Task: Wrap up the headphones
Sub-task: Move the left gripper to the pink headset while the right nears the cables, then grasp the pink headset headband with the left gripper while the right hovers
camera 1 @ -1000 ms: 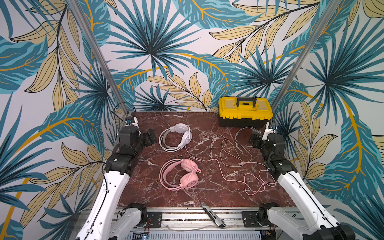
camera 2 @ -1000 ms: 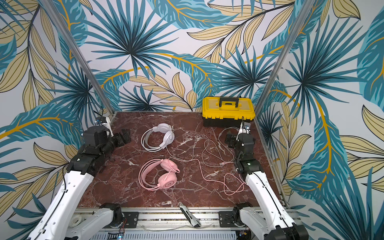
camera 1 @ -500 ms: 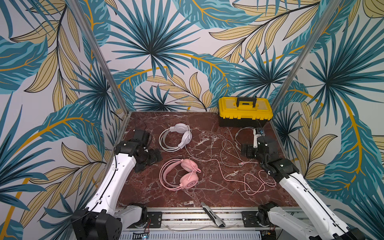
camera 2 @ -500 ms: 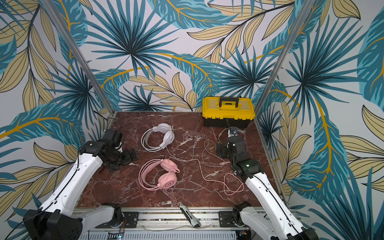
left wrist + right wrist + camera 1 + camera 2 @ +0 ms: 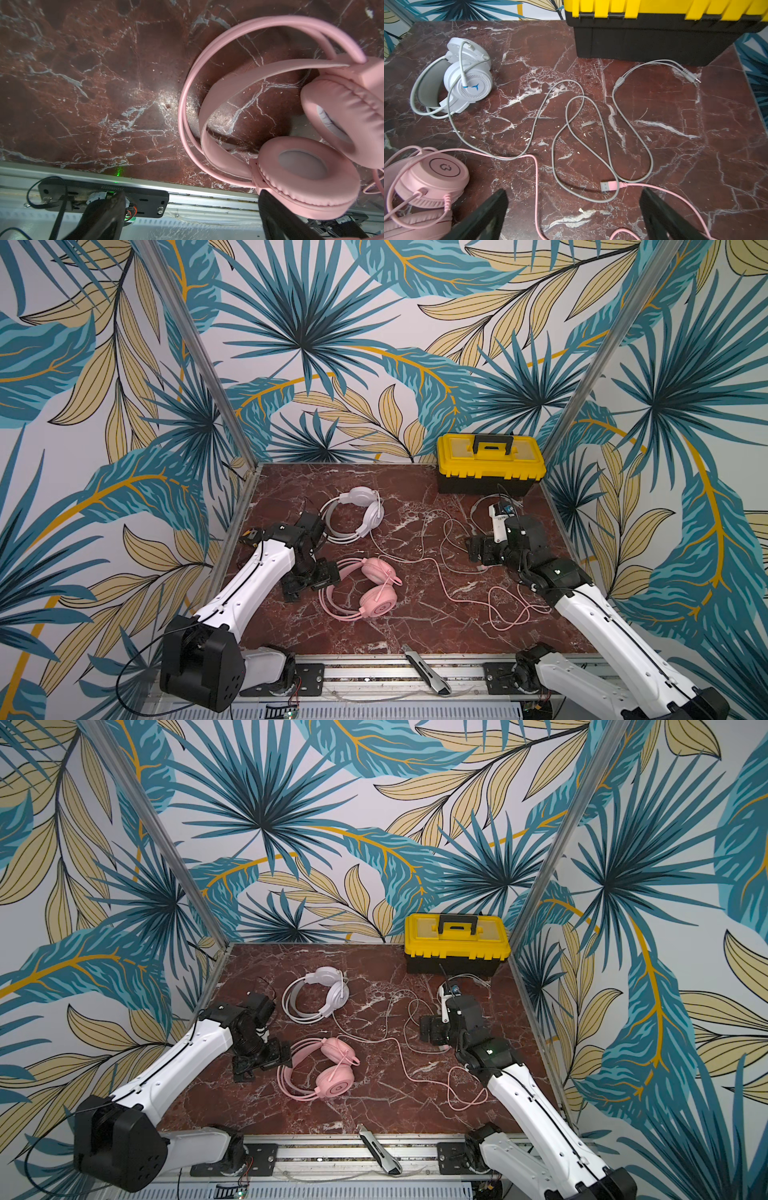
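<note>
two headsets on the dark red marble tabletop (image 5: 415,626), both cables loose and unwrapped. pink headset (image 5: 372,591) near the middle front, resting on one ear cup, headband arching toward the left arm. white headset (image 5: 361,512) farther back, grey-lined headband also toward the left, well apart from the right end effector.

left end effector (image 5: 311,580) low over the tabletop, just beside the pink headband, jaws spread wide with nothing between them. in the left wrist view, a pink ear cup overlapping one finger (image 5: 274,218); contact or not, cannot tell.

right end effector (image 5: 478,549) right of the middle, jaws equally wide and empty, hovering by the loose cables.

from the right wrist view: grey cable (image 5: 619,80) looping across the tabletop from the white headset, ending in two audio jacks (image 5: 691,76) just in front of the yellow toolbox (image 5: 654,31). pink cable (image 5: 536,187) crossing the grey loops, its usb plug (image 5: 608,186) lying ahead of the open fingers.

utility knife (image 5: 428,670) on the front rail.
</note>
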{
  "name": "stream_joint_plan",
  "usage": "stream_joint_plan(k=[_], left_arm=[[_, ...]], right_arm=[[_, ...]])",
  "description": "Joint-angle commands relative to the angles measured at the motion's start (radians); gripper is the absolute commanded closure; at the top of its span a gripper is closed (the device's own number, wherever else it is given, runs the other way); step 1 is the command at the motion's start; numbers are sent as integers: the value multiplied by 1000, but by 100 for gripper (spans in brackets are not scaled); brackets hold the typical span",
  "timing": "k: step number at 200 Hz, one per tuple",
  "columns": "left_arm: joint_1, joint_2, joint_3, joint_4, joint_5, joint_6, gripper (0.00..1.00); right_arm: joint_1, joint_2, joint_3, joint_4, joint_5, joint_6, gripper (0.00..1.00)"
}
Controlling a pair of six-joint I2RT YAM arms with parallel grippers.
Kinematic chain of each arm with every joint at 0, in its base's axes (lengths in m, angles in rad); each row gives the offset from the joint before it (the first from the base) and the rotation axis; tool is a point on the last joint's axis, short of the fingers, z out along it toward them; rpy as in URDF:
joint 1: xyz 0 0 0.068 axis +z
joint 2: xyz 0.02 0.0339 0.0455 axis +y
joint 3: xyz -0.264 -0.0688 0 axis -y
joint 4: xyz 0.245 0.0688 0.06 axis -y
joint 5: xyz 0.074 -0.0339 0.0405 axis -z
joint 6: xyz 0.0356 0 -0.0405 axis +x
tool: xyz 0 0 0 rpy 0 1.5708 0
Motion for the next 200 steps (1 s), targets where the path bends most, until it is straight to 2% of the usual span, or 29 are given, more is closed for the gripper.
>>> stream_joint_plan(k=[1, 47, 100, 149, 200], left_arm=[[-8, 20, -53, 78, 43, -8, 0], [-16, 52, -111, 213, 23, -23, 1], [-26, 130, -174, 380, -29, -41, 11], [-75, 182, -179, 388, -82, -52, 15], [-162, 185, -232, 386, -127, -165, 26]], right_arm=[[9, 18, -24, 32, -51, 19, 0], [14, 20, -36, 66, -29, 39, 0], [17, 13, -42, 66, -15, 49, 0], [19, -17, -57, 64, 27, 46, 0], [20, -25, -67, 64, 46, 49, 0]])
